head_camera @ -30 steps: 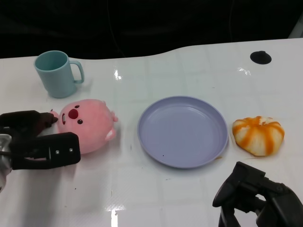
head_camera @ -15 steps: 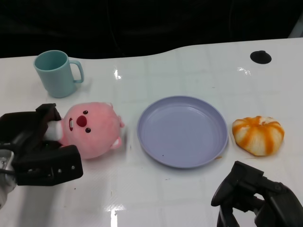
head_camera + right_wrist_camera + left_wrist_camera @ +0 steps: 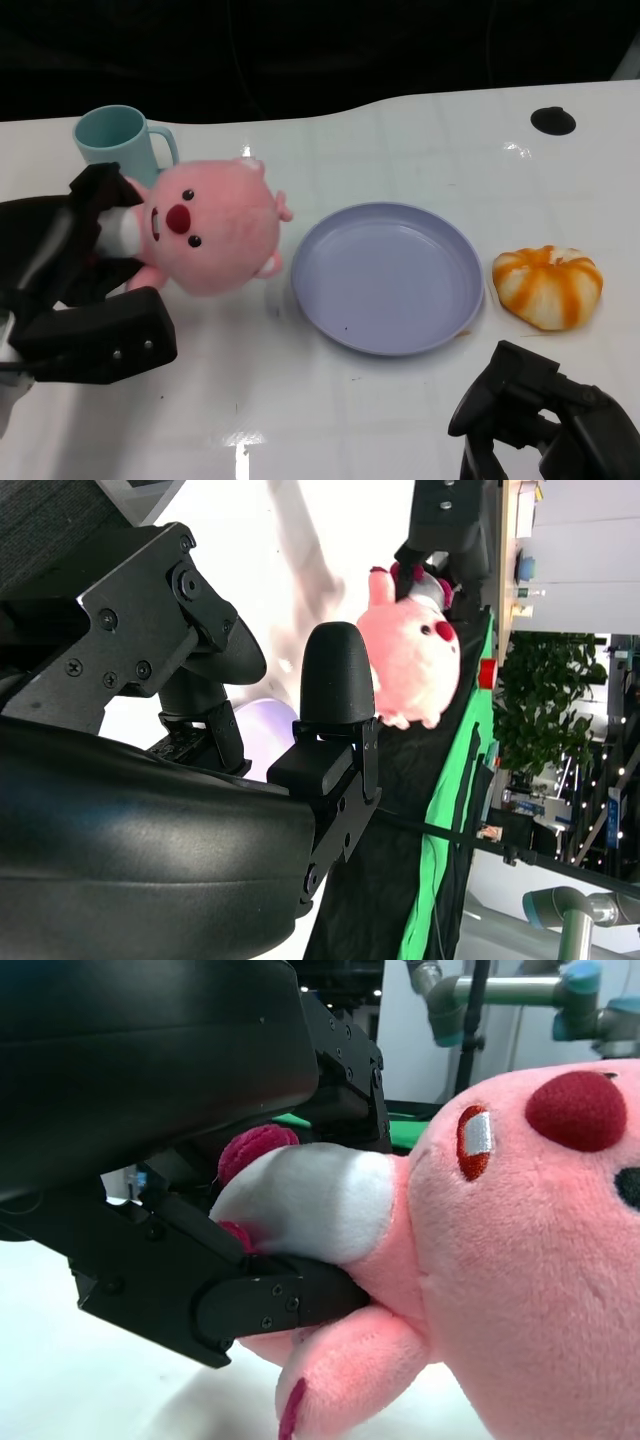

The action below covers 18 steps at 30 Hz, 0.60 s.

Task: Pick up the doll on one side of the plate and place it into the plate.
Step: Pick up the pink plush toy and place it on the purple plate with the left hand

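On the white table (image 3: 400,400) there is one pink doll (image 3: 215,240), one lilac plate (image 3: 388,276), one teal mug (image 3: 112,133), one orange-and-white striped soft toy (image 3: 548,286) and one small black disc (image 3: 552,121) near the far edge. The left hand (image 3: 85,285) grips the doll: in the left wrist view its black fingers (image 3: 270,1295) close around the doll's white-covered body just below its pink head, and the doll (image 3: 520,1260) fills the space right beyond them. In the head view the doll sits at the fingertips of the left hand, raised off the table surface and tilted, just beside the plate's near rim on the hand's side but not over the plate. The mug stands just behind the doll and the left hand, its lower part hidden by them. The right hand (image 3: 545,415) is held still above the table at the near edge with its fingers curled in and nothing between them; the striped toy lies beyond its fingers, apart from them. The right hand is cut off by the picture's edge, and the right wrist view shows mostly its own black shell (image 3: 150,840), with the doll (image 3: 410,650) small and far past the fingers.
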Available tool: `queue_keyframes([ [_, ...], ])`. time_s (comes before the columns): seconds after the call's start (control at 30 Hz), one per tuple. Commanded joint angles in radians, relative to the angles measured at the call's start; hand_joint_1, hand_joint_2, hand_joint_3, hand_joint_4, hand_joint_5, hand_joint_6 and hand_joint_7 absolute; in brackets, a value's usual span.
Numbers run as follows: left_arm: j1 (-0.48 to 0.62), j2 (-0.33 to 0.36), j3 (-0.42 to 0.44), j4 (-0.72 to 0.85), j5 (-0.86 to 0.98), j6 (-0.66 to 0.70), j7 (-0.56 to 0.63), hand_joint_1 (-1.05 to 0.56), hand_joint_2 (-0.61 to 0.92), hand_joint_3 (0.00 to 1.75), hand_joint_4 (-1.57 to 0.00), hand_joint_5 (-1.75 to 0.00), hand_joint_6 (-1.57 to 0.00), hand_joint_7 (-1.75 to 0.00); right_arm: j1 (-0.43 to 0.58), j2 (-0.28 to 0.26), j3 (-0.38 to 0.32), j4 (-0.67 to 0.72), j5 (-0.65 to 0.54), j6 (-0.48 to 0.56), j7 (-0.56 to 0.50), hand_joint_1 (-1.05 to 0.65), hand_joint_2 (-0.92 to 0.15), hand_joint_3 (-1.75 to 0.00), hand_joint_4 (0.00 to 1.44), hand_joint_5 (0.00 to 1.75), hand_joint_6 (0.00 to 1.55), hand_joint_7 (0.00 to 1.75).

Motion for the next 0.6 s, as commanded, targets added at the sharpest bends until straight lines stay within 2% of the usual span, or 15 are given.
queue_keyframes([
  [0.03,0.014,-0.008,0.024,-0.091,-0.024,0.039,-0.060,-0.17,0.39,1.23,-0.93,-1.75,-0.73,-1.75,0.002,-0.005,-0.004,-0.001,0.009,-0.005,0.002,0.02,-0.43,-1.37,0.66,1.75,0.61,1.47],
  [0.1,0.008,-0.031,0.022,-0.143,-0.029,0.076,-0.099,-0.18,0.40,1.24,-0.93,-1.75,-0.73,-1.75,0.003,-0.004,-0.003,-0.004,0.008,0.000,0.001,0.03,-0.42,-1.38,0.65,1.75,0.61,1.47],
  [0.2,-0.013,-0.060,0.008,-0.199,-0.019,0.117,-0.151,-0.19,0.49,1.06,-0.91,-1.75,-0.67,-1.75,0.006,-0.005,0.000,-0.010,0.004,0.006,-0.001,0.03,-0.42,-1.38,0.65,1.75,0.61,1.47],
  [0.3,-0.048,-0.096,-0.018,-0.223,0.000,0.150,-0.198,-0.19,0.47,0.99,-0.91,-1.75,-0.65,-1.75,0.007,-0.005,0.005,-0.013,-0.002,0.007,-0.001,0.03,-0.42,-1.38,0.65,1.75,0.61,1.47],
  [0.47,-0.108,-0.172,-0.045,-0.195,-0.002,0.180,-0.227,-0.18,0.35,1.18,-0.92,-1.75,-0.70,-1.75,0.008,-0.002,0.011,-0.017,-0.001,0.012,-0.003,0.04,-0.42,-1.38,0.66,1.75,0.61,1.48],
  [0.6,-0.156,-0.234,-0.070,-0.164,-0.008,0.215,-0.263,-0.18,0.35,1.29,-0.95,-1.75,-0.76,-1.75,0.011,-0.001,0.015,-0.023,-0.001,0.018,-0.006,0.03,-0.42,-1.38,0.66,1.75,0.61,1.48],
])
